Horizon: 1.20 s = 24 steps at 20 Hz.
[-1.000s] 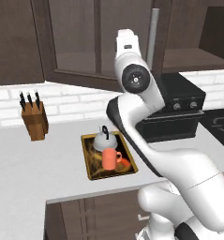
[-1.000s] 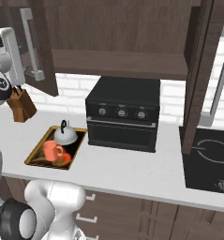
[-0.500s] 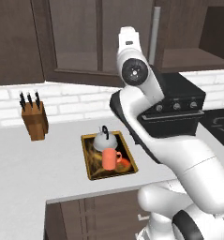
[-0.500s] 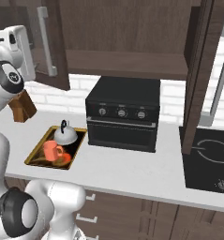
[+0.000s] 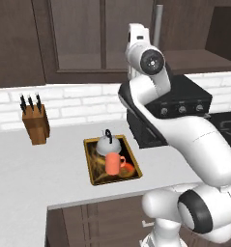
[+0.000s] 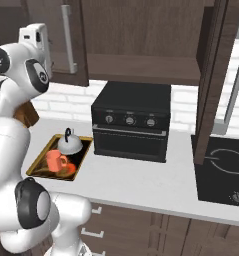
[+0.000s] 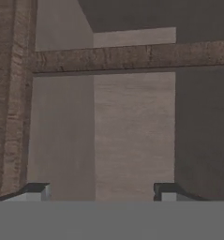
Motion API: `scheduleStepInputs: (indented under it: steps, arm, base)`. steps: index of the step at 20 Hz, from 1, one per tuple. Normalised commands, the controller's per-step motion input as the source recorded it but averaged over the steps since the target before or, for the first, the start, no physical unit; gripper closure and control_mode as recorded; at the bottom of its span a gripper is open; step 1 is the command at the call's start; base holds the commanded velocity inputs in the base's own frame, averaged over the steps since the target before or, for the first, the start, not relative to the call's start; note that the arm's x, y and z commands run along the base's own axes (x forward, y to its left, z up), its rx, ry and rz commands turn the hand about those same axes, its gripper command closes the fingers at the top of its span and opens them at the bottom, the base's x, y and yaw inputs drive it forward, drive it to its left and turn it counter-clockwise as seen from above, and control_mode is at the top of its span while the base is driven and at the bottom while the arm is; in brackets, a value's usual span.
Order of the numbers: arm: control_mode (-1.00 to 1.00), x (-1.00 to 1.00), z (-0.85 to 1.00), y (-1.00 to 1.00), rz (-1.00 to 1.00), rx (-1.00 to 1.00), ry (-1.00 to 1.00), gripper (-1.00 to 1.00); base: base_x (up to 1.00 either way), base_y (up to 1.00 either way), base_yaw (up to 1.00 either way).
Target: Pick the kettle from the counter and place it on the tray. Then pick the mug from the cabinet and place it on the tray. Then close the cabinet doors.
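Hand view: gripper (image 7: 101, 192) spread wide, holding nothing, facing the cabinet (image 7: 132, 56). Kettle (image 5: 108, 143) and mug (image 5: 114, 164) already sit on the tray (image 5: 91, 166). The door (image 6: 66, 40) left of the oven (image 6: 131, 122) is stiff and hinged; push near its bar handle (image 6: 68, 37).

Knife block (image 5: 35, 124) left; black oven (image 6: 131, 120) centre; cooktop (image 6: 225, 170) right.

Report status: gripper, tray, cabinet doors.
Gripper open, empty, facing dark wooden cabinet door. Silver domed kettle and orange mug on gold-rimmed tray. Right door open.
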Motion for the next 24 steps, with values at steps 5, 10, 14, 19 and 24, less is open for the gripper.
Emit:
scheduleStepInputs:
  steps: [5,10,14,19,24]
  arm:
    - [-1.00,0.65,-0.06,-0.09,0.13,0.02,0.00,-1.00]
    - [-1.00,0.56,-0.09,-0.02,0.12,0.01,0.00,-1.00]
    - [-1.00,0.30,-0.16,0.00,0.14,0.00,0.00,-1.00]
    - [-1.00,-0.27,-0.10,-0.01,0.13,0.00,0.03,-1.00]
    - [-1.00,-0.78,0.18,-0.05,0.05,0.00,0.00,-1.00]
  base:
    - [0.00,0.00,0.00]
    - [0.00,0.00,0.00]
    - [0.00,0.00,0.00]
    - [0.00,0.00,0.00]
    - [0.00,0.00,0.00]
